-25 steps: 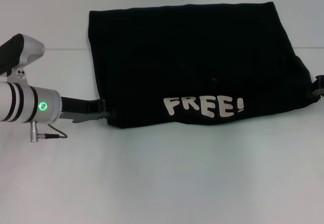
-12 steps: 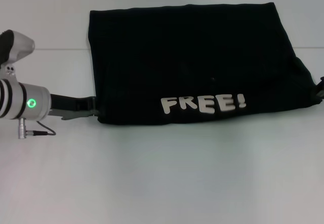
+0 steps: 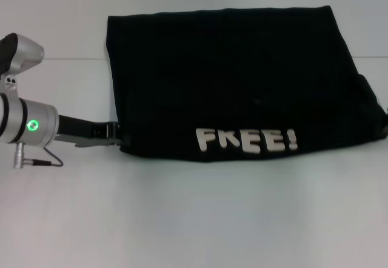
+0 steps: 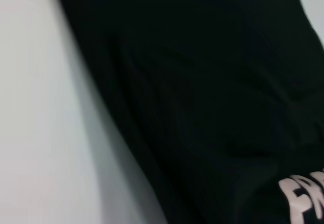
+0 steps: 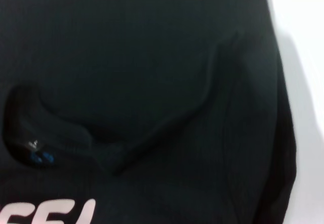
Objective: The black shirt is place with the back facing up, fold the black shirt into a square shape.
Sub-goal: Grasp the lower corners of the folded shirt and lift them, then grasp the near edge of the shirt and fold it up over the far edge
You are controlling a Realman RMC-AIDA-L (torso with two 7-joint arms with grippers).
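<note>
White tabletop [image 3: 194, 213] fills the head view, pale and smooth, with a faint seam line running across it toward the far edge.

Spread over the far half of that tabletop lies the black shirt [image 3: 242, 80], folded into a broad, roughly rectangular slab that reaches from a little left of centre to the right edge of the view. Its far edge is fairly straight, its near edge sags slightly, and its right side bulges outward in soft folds. Cream-white "FREE!" lettering [image 3: 247, 140] runs along the near edge of the shirt, at about its middle (the letters look a little crumpled). The right wrist view looks down on the cloth at close range: a raised fold [image 5: 167, 127] crosses it diagonally, the collar opening with a small label [image 5: 38, 155] shows at one side, and part of the lettering appears at the picture's border. The left wrist view shows the shirt's edge lying against the white tabletop, with a corner of the lettering just visible.

Reaching in low from the left edge of the tabletop is the left arm, its silver wrist housing [image 3: 27, 125] showing a green light. The left gripper [image 3: 116, 136] sits at the shirt's near-left corner, touching the hem; its fingers are clenched on the cloth.

The right gripper just shows at the shirt's right edge in the head view.
</note>
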